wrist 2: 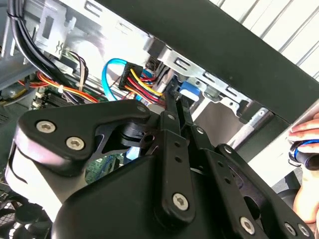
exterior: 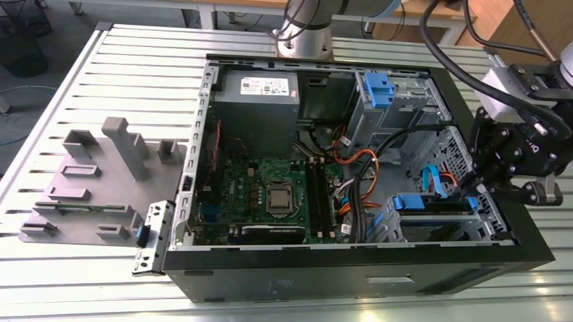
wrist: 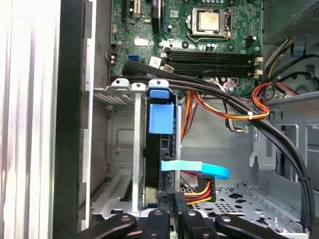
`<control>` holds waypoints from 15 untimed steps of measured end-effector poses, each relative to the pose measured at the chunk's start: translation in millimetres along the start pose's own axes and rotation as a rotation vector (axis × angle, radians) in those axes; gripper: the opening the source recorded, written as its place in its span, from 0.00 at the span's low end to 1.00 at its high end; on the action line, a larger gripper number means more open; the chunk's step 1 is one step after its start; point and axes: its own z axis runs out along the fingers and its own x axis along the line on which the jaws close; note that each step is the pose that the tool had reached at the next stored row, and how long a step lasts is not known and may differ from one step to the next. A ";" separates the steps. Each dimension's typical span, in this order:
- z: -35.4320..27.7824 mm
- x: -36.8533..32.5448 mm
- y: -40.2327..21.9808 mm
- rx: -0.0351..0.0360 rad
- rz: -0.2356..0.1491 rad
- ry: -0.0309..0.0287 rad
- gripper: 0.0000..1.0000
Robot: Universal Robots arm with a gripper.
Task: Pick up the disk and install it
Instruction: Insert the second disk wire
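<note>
Looking across the exterior view, the open computer case (exterior: 358,168) lies on a slatted table (exterior: 117,80), with the gripper (exterior: 512,176) hanging at its edge on the exterior view's right, just above the lower drive cage (exterior: 430,218). The disk (exterior: 421,202) shows there as a blue carrier tab in that cage, beside the blue data cable (exterior: 428,181). Whether the fingers touch it cannot be told from this angle.

In the second wrist view the gripper (wrist 2: 174,107) shows its two fingers (wrist 2: 169,112) drawn narrowly together, their tips reaching toward the blue tab of the disk (wrist 2: 192,89) — pinching it or merely closed beside it, I cannot tell. A person's hand (wrist 2: 305,149) rests outside the case wall.

In the first wrist view the disk (wrist: 160,119) stands edge-on in its slot, blue tab uppermost, and the fingertips (wrist: 172,199) sit in line with its edge. A flat blue connector (wrist: 194,168) and the red-and-yellow power leads (wrist: 197,186) cross just beside them.

The risk, as I judge it, is a snag: those cables crowd the slot, and a tilted disk could jam against the cage rails. The exterior view alone gives the whole layout — the wrist views give the slot alignment.
</note>
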 end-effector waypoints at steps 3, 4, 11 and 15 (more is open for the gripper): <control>1.2 1.6 1.9 0.0000 0.000 -0.0002 0.16; 1.7 2.3 2.2 0.0000 0.000 0.0000 0.16; 4.6 5.5 2.5 0.0000 0.000 0.0005 0.16; 4.7 5.6 2.5 0.0000 0.000 0.0004 0.16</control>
